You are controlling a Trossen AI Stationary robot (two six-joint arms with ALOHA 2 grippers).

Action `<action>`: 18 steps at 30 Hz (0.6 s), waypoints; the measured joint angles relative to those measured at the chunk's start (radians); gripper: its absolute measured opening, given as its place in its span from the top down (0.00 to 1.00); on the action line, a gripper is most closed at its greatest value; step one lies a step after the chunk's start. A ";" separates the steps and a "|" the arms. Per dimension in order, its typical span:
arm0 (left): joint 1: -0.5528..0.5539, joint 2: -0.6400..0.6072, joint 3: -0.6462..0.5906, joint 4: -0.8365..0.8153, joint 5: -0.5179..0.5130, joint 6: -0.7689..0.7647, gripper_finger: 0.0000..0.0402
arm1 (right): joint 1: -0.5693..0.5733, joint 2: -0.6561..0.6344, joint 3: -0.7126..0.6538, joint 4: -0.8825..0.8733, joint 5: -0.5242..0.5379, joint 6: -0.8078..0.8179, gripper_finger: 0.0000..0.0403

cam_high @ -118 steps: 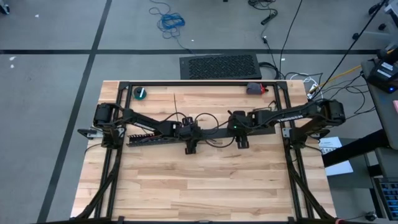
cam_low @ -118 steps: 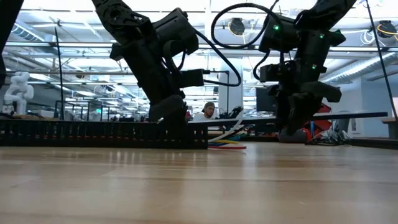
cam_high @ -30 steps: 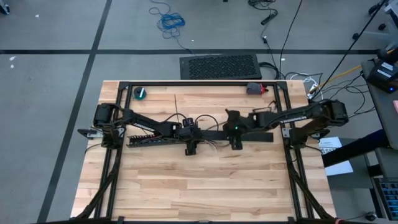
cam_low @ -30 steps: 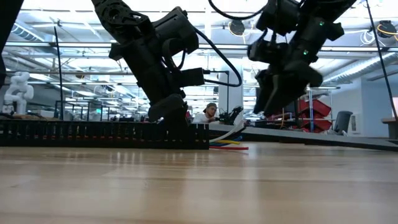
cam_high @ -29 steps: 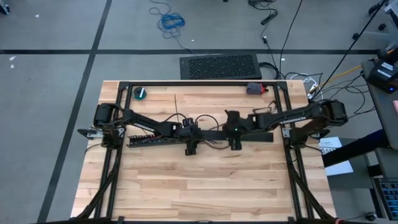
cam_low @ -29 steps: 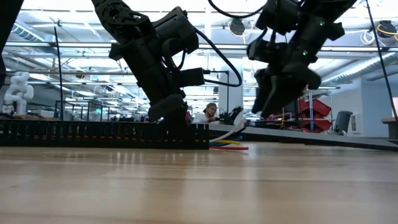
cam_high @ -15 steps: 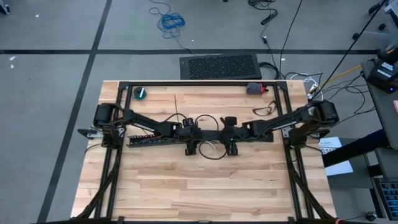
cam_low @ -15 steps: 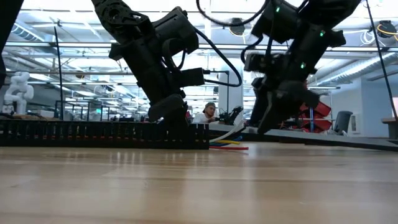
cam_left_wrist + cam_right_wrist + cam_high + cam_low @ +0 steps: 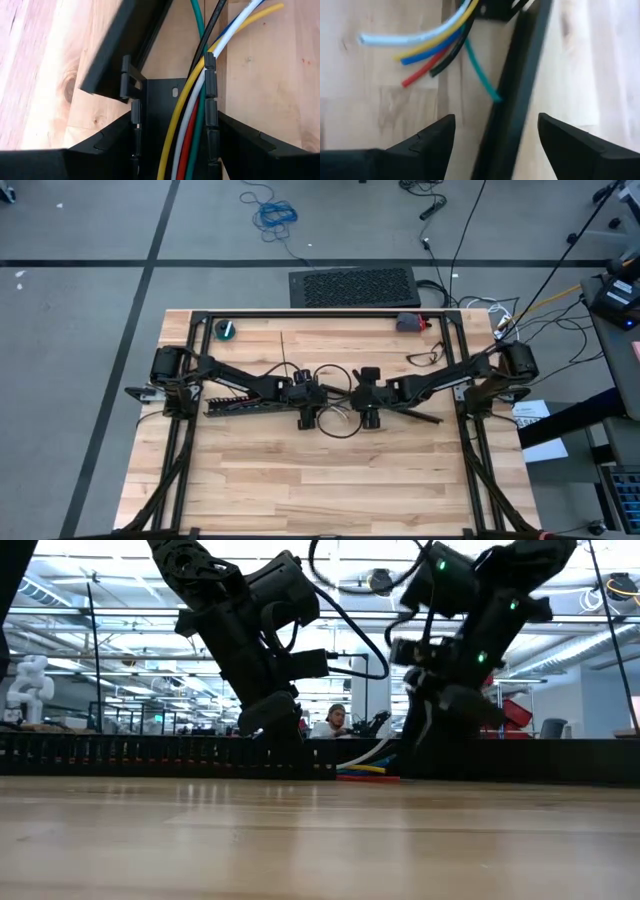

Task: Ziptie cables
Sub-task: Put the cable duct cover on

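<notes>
1. Where the cables [image 9: 192, 120] run between the left gripper's [image 9: 170, 150] fingers [image 9: 65, 160], they show as separate strands: yellow, white, red, green and black, side by side.
2. Their free ends [image 9: 427, 50] fan out on the table [image 9: 380, 110] just ahead of the right gripper's [image 9: 495, 145] fingers [image 9: 575, 150]: pale blue, yellow, blue, red, black, and a green one bending off to the side.
3. The strands lie in the open end of a black slotted duct [image 9: 170, 107], between its two toothed walls; that end sits between the left fingers.
4. A long black bar [image 9: 517, 95], perhaps the duct's cover, lies slantwise between the right fingers, its far end near the wire ends.
5. The left fingers stand apart on either side of the duct; whether they press on it I cannot tell.
6. The right fingers are spread wide on either side of the bar, clear of it.
7. From above, both arms reach inward and the two grippers [image 9: 308, 402] [image 9: 368, 402] sit close together at mid-table, wrists bent down.
</notes>
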 joint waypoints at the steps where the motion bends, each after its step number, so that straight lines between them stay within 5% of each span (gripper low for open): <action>1: 0.000 0.000 0.000 0.000 0.000 0.000 0.39 | 0.000 -0.019 0.000 -0.011 0.001 0.000 0.32; 9: 0.000 0.000 0.000 0.001 -0.001 0.000 0.39 | -0.058 -0.133 0.000 -0.168 -0.012 0.060 0.32; 14: 0.000 0.000 0.000 0.001 -0.002 0.000 0.39 | -0.144 -0.130 0.000 -0.178 -0.215 0.116 0.32; 18: 0.000 0.000 0.000 0.001 -0.002 0.000 0.39 | -0.159 -0.129 0.000 -0.188 -0.244 0.139 0.33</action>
